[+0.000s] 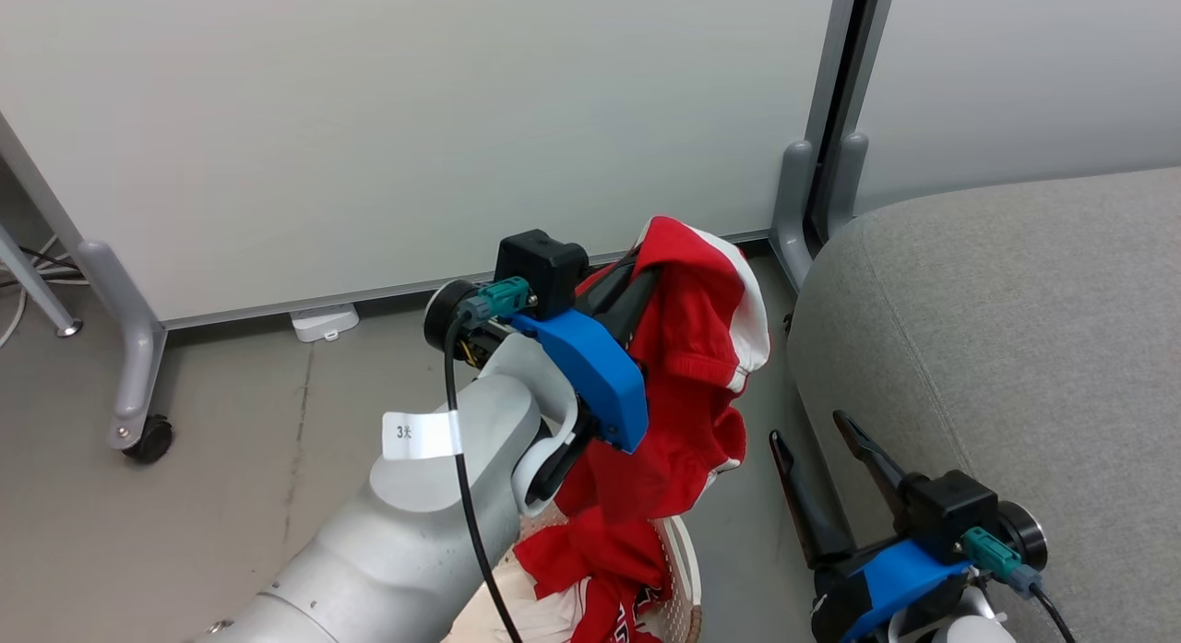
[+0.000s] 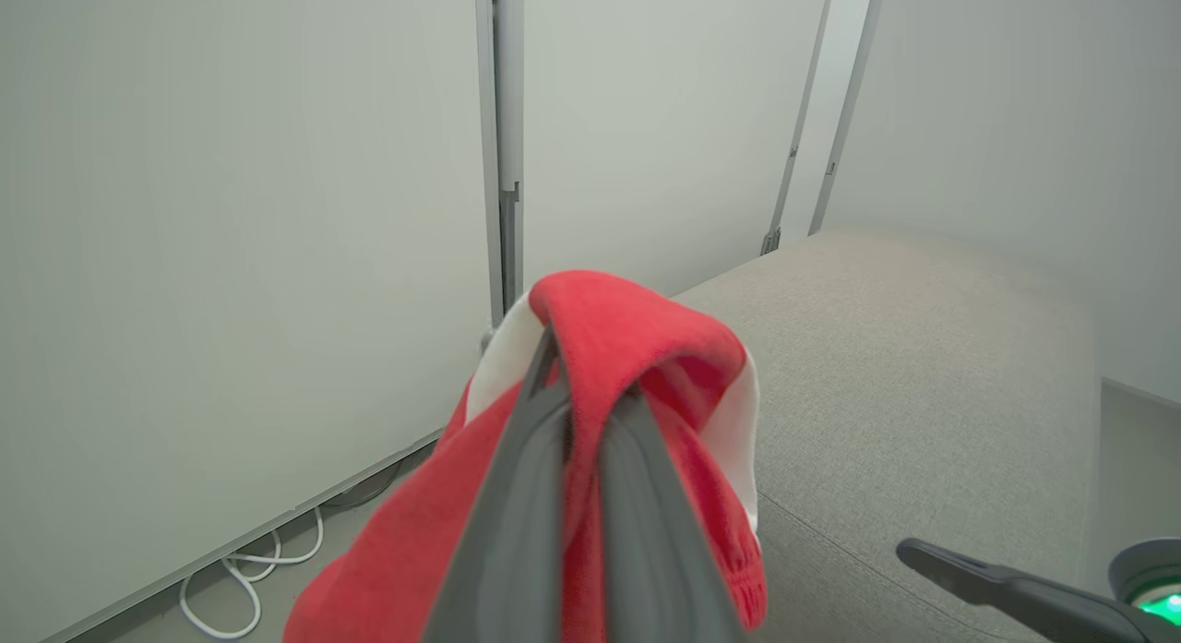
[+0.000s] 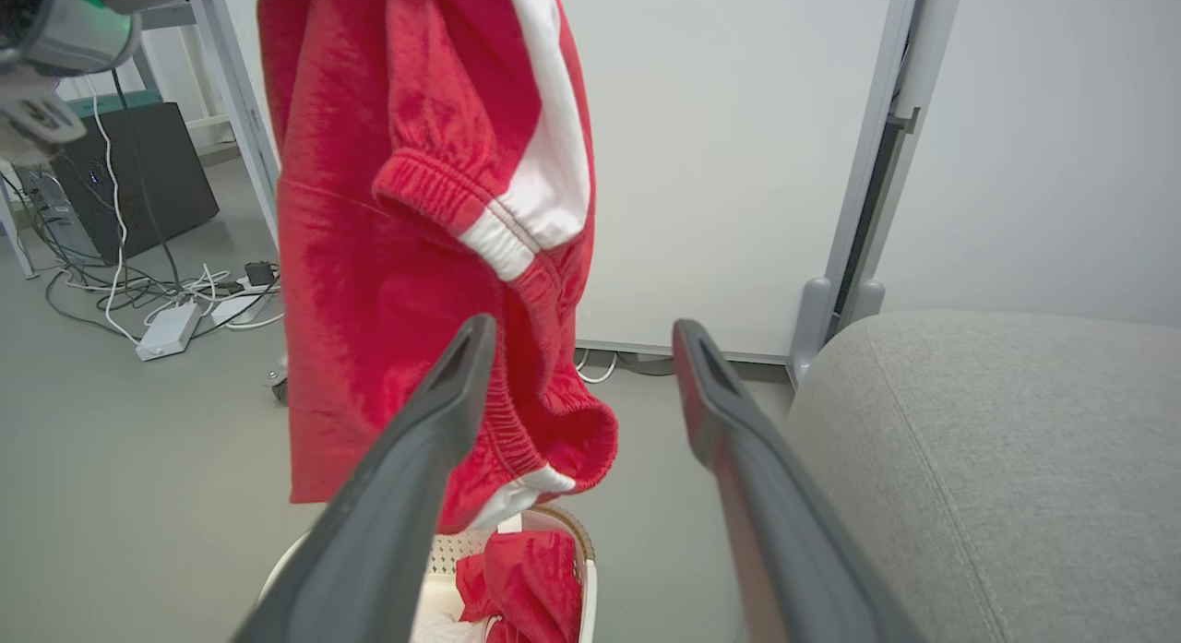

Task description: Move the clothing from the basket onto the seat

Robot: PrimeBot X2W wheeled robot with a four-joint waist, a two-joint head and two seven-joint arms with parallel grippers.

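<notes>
My left gripper [image 1: 641, 260] is shut on a red garment with white trim [image 1: 687, 366], which hangs from its fingers above the basket [image 1: 685, 569]. In the left wrist view the cloth [image 2: 637, 348] drapes over the closed fingertips. A second red garment [image 1: 600, 569] lies in the cream basket, also seen low in the right wrist view as a red heap [image 3: 521, 592] inside the basket rim [image 3: 577, 541]. The hanging garment [image 3: 415, 228] is left of my right gripper [image 3: 577, 339], which stands open and empty. The grey seat [image 1: 1006, 348] is to the right.
White partition panels on castor feet [image 1: 138, 431] stand behind. A post [image 1: 812, 200] sits by the sofa's corner. Cables and a white power brick [image 3: 166, 329] lie on the grey floor at the left, near a dark box [image 3: 138, 182].
</notes>
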